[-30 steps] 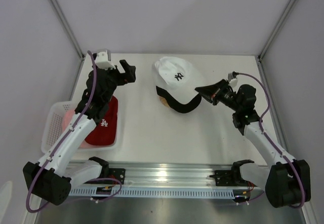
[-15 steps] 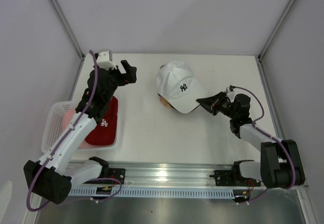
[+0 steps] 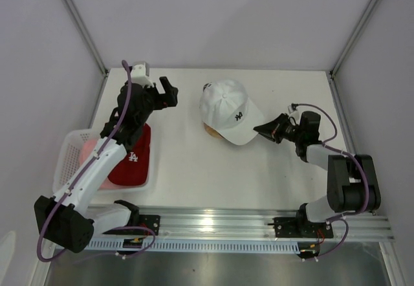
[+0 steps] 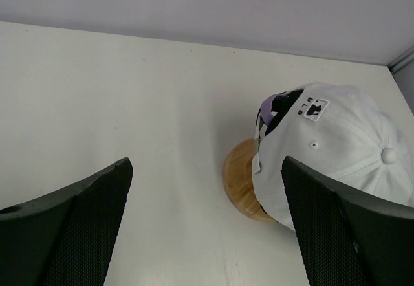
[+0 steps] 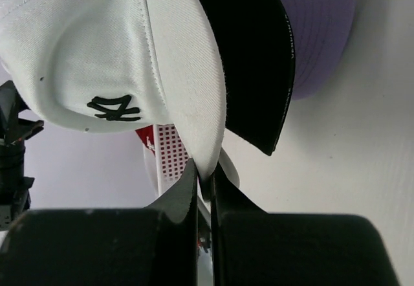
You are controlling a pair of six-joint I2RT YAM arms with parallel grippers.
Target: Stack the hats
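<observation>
So the white cap has settled lower on the stand, brim toward 5 o'clock, right hand still pinching it, left hand open

The top camera looks steeply down from over the near edge of the worktop, taking in all of it. The left wrist camera sits high, well apart from the white cap, facing its back. The right wrist camera is hard against that cap's brim, its view tilted. All three share the cap.
</observation>
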